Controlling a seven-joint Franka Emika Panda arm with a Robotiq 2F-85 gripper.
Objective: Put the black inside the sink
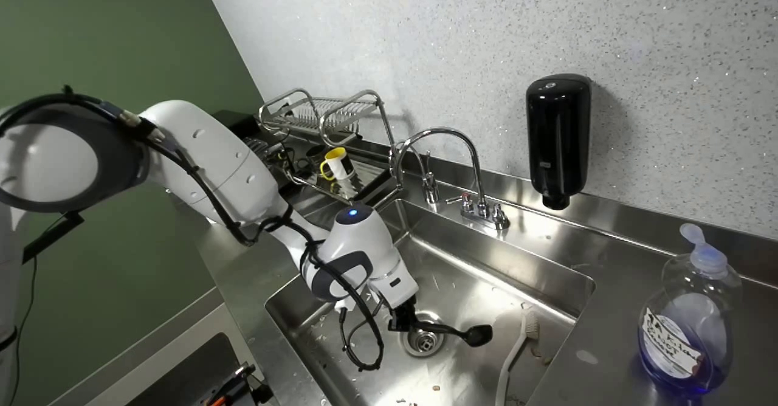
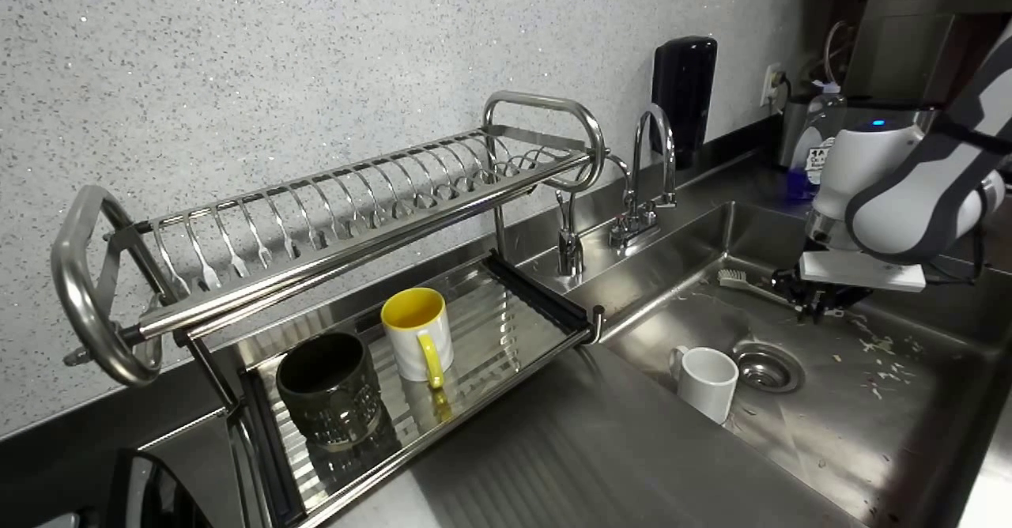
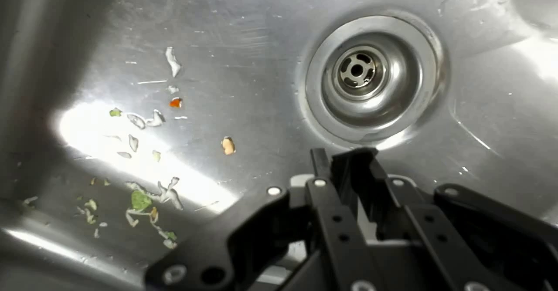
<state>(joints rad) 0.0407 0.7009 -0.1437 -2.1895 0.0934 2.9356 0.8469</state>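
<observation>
A small black spoon-like item [image 1: 479, 335] sticks out sideways from my gripper [image 1: 402, 318], its wide end away from the fingers. My gripper is shut on its handle and holds it over the sink [image 1: 486, 278], near the drain [image 1: 423, 336]. In the wrist view the gripper [image 3: 350, 165] shows a dark shape between its fingertips, which I cannot clearly separate from the finger pads. The drain [image 3: 370, 82] lies just beyond the tips. In an exterior view the gripper [image 2: 810, 303] hangs above the basin floor [image 2: 798, 441]; the item is not clearly visible there.
A white mug [image 2: 706, 386] stands in the basin. A white brush [image 1: 513, 357] lies inside too, with food scraps [image 3: 144, 201]. A chrome faucet [image 1: 477, 169] rises behind. A dish rack [image 2: 379, 231] holds mugs. A soap bottle [image 1: 687, 327] stands on the counter.
</observation>
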